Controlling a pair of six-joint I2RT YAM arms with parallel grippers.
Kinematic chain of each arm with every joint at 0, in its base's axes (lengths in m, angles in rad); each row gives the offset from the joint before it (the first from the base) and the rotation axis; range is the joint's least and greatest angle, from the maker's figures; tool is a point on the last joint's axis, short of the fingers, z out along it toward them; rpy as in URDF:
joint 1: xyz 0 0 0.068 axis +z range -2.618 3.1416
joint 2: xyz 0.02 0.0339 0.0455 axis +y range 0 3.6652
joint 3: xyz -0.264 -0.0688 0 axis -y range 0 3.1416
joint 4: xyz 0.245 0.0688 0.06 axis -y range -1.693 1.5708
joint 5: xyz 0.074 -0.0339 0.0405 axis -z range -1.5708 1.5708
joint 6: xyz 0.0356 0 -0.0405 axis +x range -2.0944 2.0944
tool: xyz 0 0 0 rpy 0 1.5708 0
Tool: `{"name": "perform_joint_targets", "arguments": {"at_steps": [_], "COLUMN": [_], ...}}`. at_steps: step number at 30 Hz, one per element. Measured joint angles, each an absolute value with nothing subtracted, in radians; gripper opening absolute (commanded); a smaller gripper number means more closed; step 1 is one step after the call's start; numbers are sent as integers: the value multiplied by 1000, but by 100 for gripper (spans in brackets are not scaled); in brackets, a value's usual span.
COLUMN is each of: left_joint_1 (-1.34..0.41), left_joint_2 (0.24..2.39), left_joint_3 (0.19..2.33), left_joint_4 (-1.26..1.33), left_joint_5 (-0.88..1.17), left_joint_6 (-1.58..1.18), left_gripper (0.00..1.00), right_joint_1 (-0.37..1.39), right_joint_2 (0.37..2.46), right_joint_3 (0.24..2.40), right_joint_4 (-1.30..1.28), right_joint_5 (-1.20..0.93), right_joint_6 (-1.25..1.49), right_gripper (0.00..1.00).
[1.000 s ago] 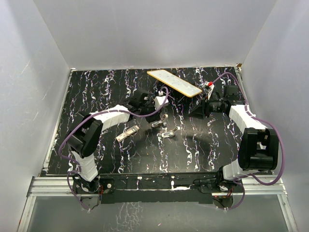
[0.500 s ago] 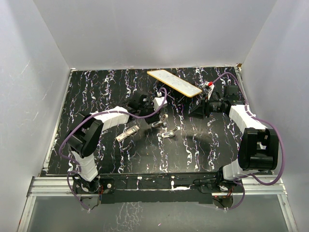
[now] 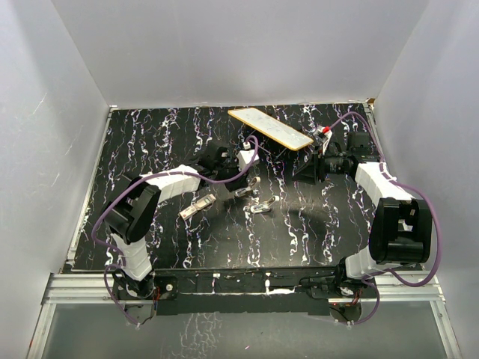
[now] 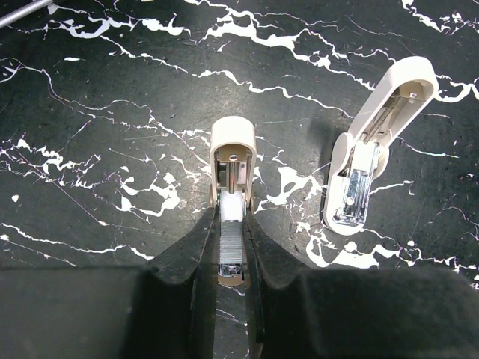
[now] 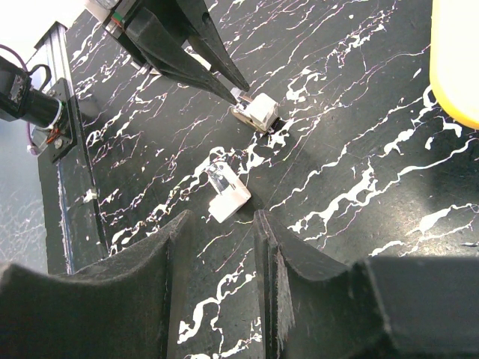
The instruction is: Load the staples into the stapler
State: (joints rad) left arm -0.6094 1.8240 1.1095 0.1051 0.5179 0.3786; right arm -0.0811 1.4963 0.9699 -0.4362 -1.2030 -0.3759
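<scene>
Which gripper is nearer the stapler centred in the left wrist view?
Left. The left gripper is shut on a strip of staples over the stapler; the right gripper hovers open, well off to its right.

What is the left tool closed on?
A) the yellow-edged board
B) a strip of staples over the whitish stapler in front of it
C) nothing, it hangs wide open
B: in the left wrist view the left tool pinches a strip of staples between its fingertips.
</scene>
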Motion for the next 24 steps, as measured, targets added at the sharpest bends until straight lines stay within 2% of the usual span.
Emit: {"name": "perform_joint_targets", "arguments": {"at_steps": [24], "left_joint_1": [-598], "left_joint_2": [1850], "left_joint_3": [1088], "left_joint_4": [119], "left_joint_5": [540], "left_joint_6": [386], "left_gripper": [3], "right_joint_1": [-81], "right_joint_2": [1496], "right_joint_3": [970], "right_joint_4": [-436], "right_joint_5": [-1203], "right_joint_6": [-376], "right_gripper": [40]}}
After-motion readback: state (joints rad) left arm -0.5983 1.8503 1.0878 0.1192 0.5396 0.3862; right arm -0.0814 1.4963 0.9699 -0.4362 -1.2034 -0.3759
